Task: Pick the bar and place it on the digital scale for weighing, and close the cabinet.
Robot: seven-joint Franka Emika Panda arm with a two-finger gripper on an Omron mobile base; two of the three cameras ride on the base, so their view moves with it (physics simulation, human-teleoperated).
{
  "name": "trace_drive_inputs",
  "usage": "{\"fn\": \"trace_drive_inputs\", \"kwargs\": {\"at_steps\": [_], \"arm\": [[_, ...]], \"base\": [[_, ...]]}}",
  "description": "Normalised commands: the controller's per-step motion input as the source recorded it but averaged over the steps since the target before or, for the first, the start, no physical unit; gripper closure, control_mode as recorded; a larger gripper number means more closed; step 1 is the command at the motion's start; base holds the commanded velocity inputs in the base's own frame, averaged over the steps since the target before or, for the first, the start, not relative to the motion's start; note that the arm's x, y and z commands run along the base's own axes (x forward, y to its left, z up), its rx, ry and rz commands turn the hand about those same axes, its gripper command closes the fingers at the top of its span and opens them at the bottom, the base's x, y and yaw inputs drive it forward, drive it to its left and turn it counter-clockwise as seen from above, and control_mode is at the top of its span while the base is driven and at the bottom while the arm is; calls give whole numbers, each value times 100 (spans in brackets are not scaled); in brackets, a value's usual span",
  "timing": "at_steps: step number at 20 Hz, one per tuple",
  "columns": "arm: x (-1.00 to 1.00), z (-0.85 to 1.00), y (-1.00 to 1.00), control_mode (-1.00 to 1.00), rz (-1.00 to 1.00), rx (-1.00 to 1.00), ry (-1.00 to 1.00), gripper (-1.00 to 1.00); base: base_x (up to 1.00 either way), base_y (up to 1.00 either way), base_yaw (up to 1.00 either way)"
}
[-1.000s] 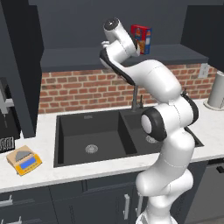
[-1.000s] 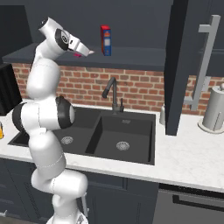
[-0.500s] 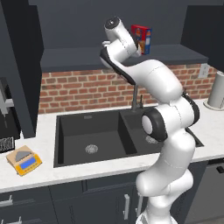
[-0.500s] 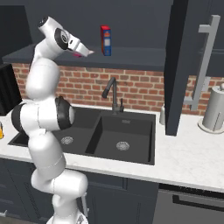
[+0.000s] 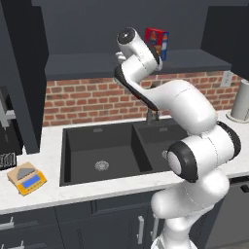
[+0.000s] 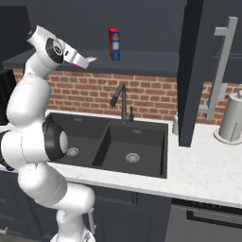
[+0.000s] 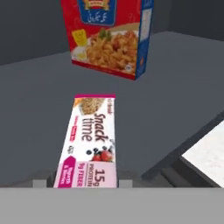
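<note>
Up on the dark cabinet shelf [image 7: 39,109], in the lower middle of the hand view, the flat pink and white wrapped bar [image 7: 90,141] lies with its near end between the fingertips; the pincer [image 6: 90,60] is clamped on it. Behind it, at top centre, stands the red and blue cereal box [image 7: 109,35], apart. Lifting straight and level before backing out should keep the box untouched. At lower left of the left base view, the orange-yellow square digital scale [image 5: 27,178] waits on the white counter [image 5: 87,190].
</note>
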Motion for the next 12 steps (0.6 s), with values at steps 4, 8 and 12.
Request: {"fn": "trace_drive_inputs", "kwargs": {"at_steps": [4,8,12], "arm": [[-100,1,12,-100,0,0,-5,100],[-98,34,40,-100,0,0,13,100],[-99,33,27,-100,0,0,14,100]], "base": [[0,0,0],[0,0,0],[0,0,0]]}}
